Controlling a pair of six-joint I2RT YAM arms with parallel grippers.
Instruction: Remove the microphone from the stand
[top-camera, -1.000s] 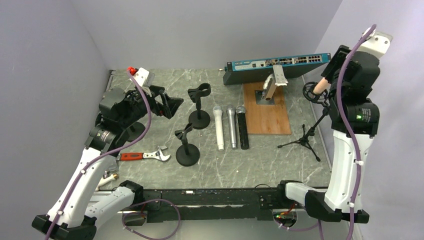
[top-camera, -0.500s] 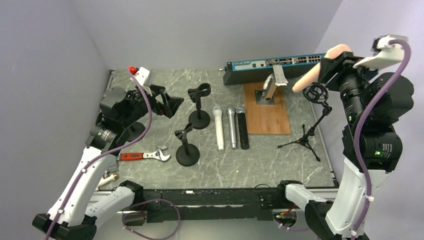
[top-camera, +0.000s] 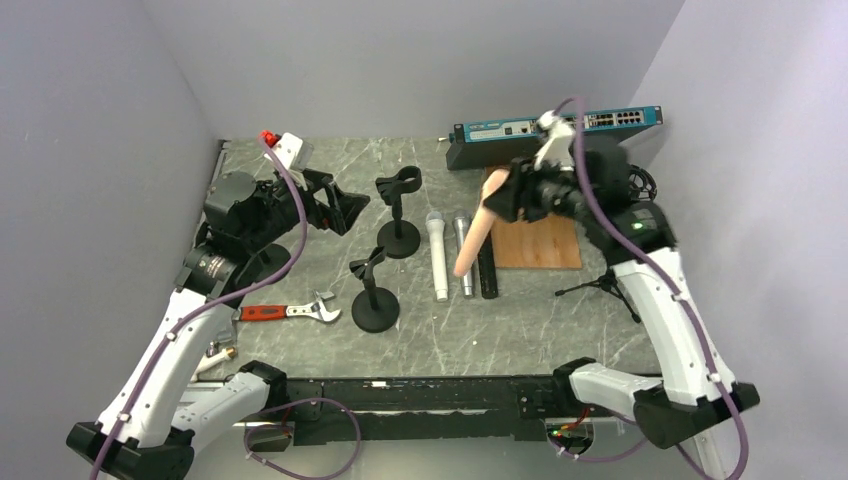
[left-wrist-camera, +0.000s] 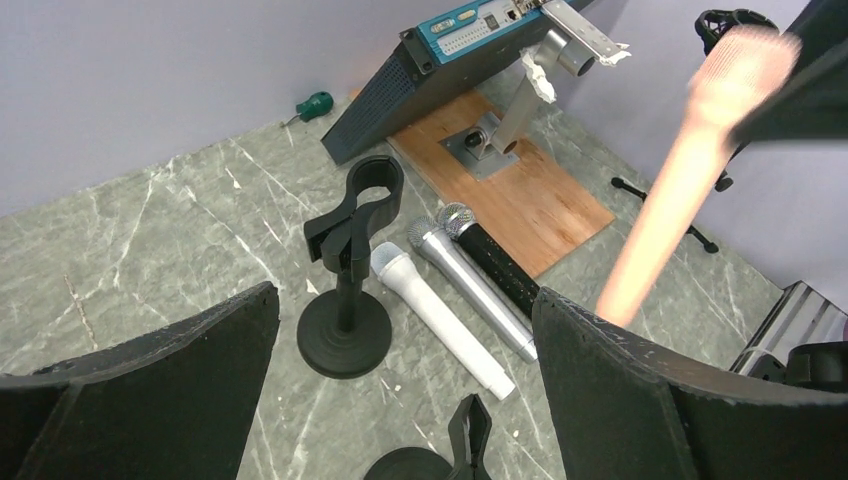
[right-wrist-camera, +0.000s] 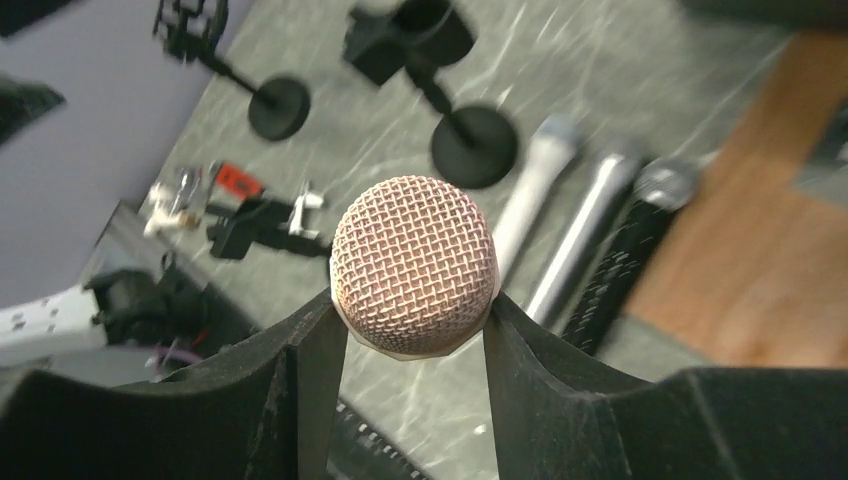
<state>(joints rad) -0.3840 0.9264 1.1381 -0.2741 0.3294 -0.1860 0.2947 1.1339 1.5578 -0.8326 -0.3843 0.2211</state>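
The right gripper (right-wrist-camera: 412, 312) is clamped around the pink microphone (top-camera: 473, 236) by its mesh head, holding it tilted in the air above the silver microphone (top-camera: 467, 286) mid-worktop (top-camera: 450, 342), well apart from the tripod stand (top-camera: 607, 281) at 3 o'clock. At 9 o'clock the left gripper (left-wrist-camera: 405, 302) gapes wide, holding nothing.

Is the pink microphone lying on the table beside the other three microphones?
No, the right gripper clamps the pink microphone by its mesh head and holds it in the air.
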